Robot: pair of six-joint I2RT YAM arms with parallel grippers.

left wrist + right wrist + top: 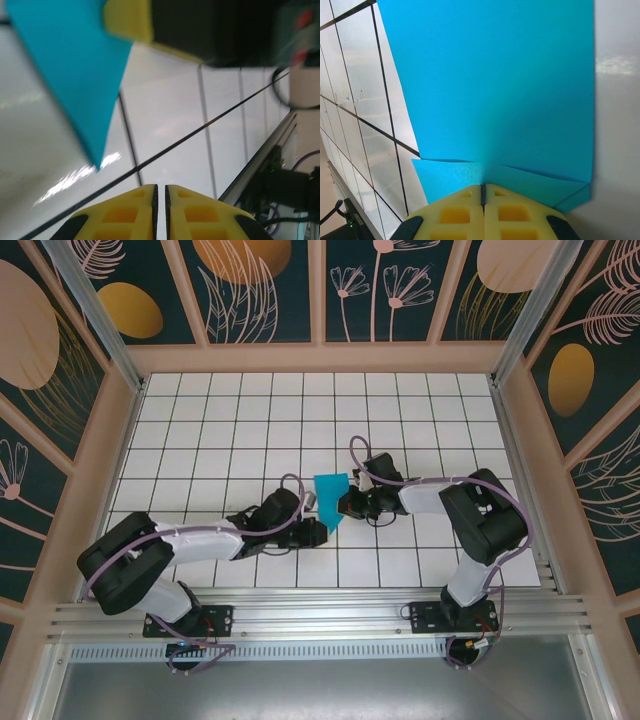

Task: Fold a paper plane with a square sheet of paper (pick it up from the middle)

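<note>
Right fingers (492, 197) clenched on the square sheet of paper (330, 495), held at mid-desk (240, 420) with its folded point toward 6 o'clock; left fingers (175, 200), slightly open and empty, at its 7 o'clock; nose folds apparently made, wing folds judged outstanding
</note>
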